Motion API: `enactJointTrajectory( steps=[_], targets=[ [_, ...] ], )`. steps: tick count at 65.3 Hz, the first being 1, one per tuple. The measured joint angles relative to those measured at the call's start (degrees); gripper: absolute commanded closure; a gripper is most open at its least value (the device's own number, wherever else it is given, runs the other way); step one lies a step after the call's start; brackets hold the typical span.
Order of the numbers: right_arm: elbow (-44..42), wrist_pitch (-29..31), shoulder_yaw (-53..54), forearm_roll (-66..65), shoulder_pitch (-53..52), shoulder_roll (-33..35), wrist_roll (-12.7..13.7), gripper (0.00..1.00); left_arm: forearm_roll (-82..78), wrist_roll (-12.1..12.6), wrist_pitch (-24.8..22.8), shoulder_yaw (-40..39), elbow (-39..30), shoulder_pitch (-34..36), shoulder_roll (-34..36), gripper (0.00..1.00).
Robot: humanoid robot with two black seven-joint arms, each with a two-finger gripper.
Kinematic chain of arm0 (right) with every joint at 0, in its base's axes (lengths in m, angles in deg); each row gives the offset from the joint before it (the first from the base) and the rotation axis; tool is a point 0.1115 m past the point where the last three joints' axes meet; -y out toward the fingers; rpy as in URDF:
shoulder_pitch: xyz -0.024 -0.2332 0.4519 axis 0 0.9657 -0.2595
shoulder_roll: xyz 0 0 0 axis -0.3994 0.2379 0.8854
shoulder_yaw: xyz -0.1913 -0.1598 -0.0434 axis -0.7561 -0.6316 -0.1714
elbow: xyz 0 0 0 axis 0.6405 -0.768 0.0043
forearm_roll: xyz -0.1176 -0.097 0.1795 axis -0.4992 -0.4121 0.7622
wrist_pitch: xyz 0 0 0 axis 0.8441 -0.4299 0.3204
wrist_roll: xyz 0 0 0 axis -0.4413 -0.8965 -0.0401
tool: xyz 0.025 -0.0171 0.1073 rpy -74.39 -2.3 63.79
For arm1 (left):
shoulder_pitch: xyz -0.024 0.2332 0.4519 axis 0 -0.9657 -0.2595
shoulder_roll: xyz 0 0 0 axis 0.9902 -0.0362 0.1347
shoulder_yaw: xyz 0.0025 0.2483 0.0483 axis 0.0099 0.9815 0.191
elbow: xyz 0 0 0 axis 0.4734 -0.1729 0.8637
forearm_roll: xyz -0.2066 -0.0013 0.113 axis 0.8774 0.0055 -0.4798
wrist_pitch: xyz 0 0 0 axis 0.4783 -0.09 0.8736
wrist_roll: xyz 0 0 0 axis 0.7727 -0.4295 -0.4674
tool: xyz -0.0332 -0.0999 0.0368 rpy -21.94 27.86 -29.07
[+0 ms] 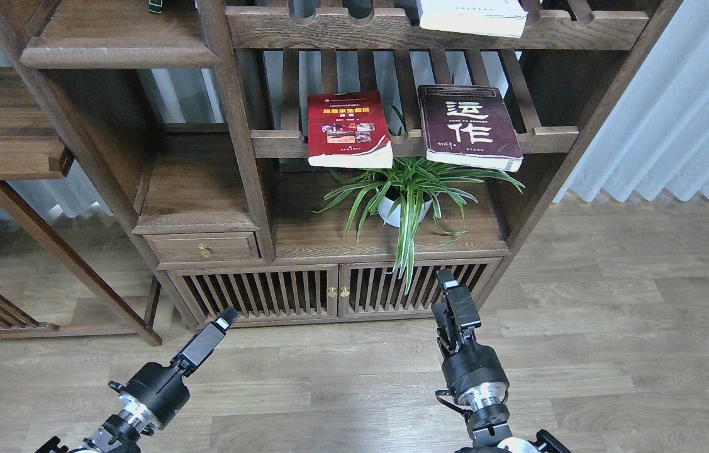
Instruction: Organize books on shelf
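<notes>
plant (406,189) under slatted rack (414,141) | red book (346,129), maroon book (468,126) above

— What stands low in the cabinet?
— A potted plant (406,189) in a white pot, leaves drooping over two slatted doors (335,292).
— And left of it?
— A small drawer (202,247) with a brass knob. White curtains (675,107) hang at right, above a wood floor (631,327).
</notes>
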Motion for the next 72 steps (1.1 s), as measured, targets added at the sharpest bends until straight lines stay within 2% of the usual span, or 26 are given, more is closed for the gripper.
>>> enactJointTrajectory(
  steps=[5,18,48,53,65,72],
  targets=[
    [-0.69,0.03,0.01,0.00,-0.18,0.00,0.00,0.01,0.06,0.57,0.00,-0.15,0.34,0.64,-0.55,0.00],
    [-1.91,0.05,1.28,0.00,-0.68,0.00,0.00,0.01,0.10,3.92,0.00,-0.30,0.45,2.00,-0.86,0.00],
    [-2.25,0.27,0.41,0.28,-4.12,0.01,-0.06,0.01,0.09,4.50,0.00,-0.16,1.43,2.53,-0.99,0.00],
    [-2.67,2.41,0.22,0.28,-5.94,0.00,-0.30,0.01,0.10,4.56,0.00,-0.10,1.43,2.53,-0.99,0.00],
    [-7.10,11.77,-0.32,0.27,-8.95,0.01,-0.41,0.01,0.13,4.53,0.00,-0.39,1.39,2.52,-0.99,0.00],
    [-8.06,13.51,-2.07,0.26,-9.76,0.00,-0.28,0.01,0.13,4.50,0.00,-0.58,1.38,2.49,-1.08,0.00]
  ],
)
